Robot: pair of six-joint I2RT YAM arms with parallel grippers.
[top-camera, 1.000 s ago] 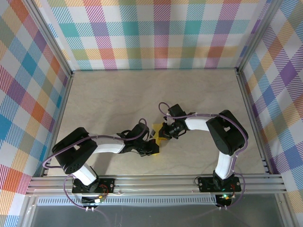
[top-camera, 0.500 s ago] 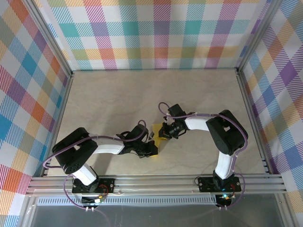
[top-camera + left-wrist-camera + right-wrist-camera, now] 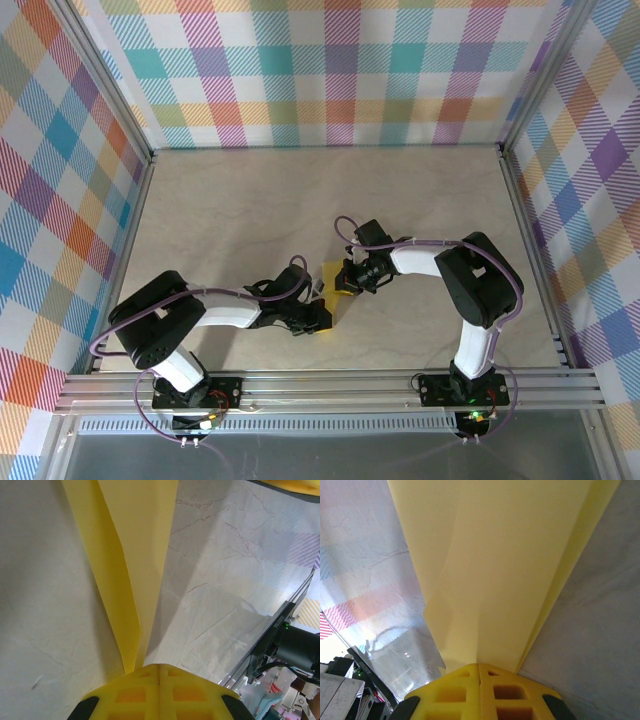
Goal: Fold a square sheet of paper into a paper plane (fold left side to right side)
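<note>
In the wrist views, the left gripper (image 3: 159,672) and right gripper (image 3: 479,667) are each squeezing the yellow paper (image 3: 135,555); from above, arms are hiding most of it.

Left fingers (image 3: 131,696) and right fingers (image 3: 451,695), clamped closed, sit close together.

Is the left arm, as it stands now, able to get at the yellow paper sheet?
Yes, it seems so: the left fingers are shut on one end of the yellow paper sheet, with nothing between them. The right fingers pinch another edge.
</note>
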